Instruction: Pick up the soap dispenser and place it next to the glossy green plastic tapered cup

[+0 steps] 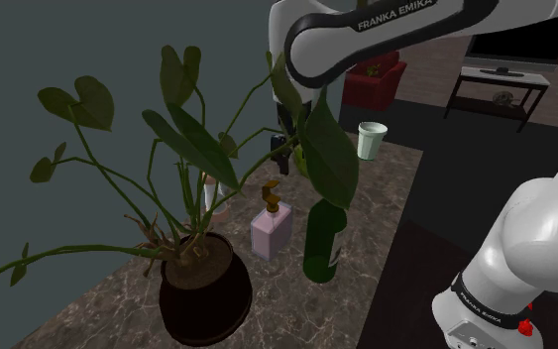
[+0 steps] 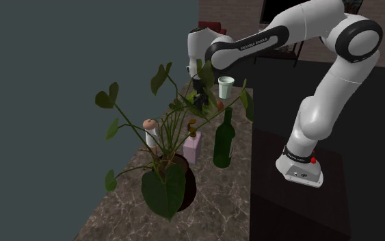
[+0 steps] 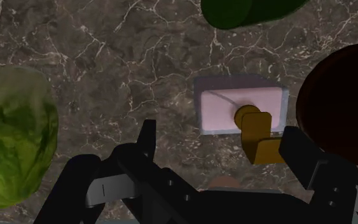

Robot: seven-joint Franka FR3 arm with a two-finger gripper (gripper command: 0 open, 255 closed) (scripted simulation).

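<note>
1. Dispenser (image 1: 270, 233) first: a pale pink, boxy bottle with an amber pump (image 3: 257, 130), standing upright on the dark marbled surface (image 1: 390, 223).
2. In the shoulder view it sits between a dark round pot (image 1: 205, 292) on its left and nearer side, and a dark green bottle (image 1: 321, 243) just beside it on the right. It touches neither, as far as I can tell.
3. The pot carries a plant (image 1: 192, 139) with long stems and broad leaves that spread over the dispenser (they also hide part of the robot's hand).
4. The cup (image 1: 371, 140) is pale green and tapered. It stands at the far end of the surface, well apart from the dispenser and beyond the green bottle.
5. A small white bottle with a pinkish cap (image 2: 150, 132) stands behind the plant's stems, on the second exterior view's left of the dispenser.
6. The white arm (image 1: 386, 30) reaches in from the right and points its hand down among the leaves, above the dispenser.
7. The jaws are released: in the wrist view the two black fingers (image 3: 147, 137) stand wide apart. The pump lies between them, closer to one finger, and neither finger touches it (the dispenser's body is well below them).
8. In the wrist view a wrinkled green head of lettuce (image 3: 12, 140) lies off to one side of the hand.
9. Far off to the right are a red armchair (image 1: 374, 84) and a low stand with a screen (image 1: 500, 84).
</note>
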